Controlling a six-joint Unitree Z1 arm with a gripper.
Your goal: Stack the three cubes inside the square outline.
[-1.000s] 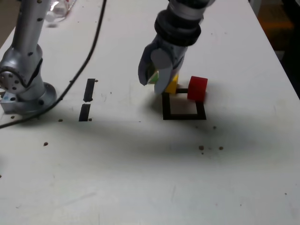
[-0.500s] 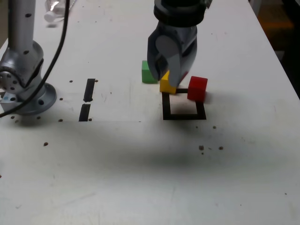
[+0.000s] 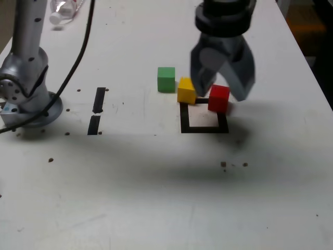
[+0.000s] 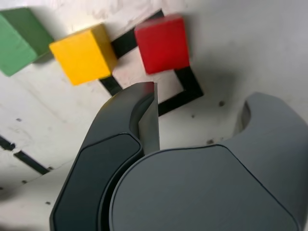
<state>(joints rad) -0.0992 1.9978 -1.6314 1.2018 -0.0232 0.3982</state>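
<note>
Above the red cube (image 3: 219, 98) now sits the gripper (image 3: 223, 89), jaws spread apart and empty; a second ago it was pinched shut at the green cube (image 3: 166, 79), about 9 o'clock of here. Green is let go, flat on the table (image 3: 156, 182), outside the square outline (image 3: 204, 128). Yellow cube (image 3: 186, 90) straddles the outline's 10 o'clock corner, red its 2 o'clock corner. Nothing stacked yet; probably red is the next pick.
</note>
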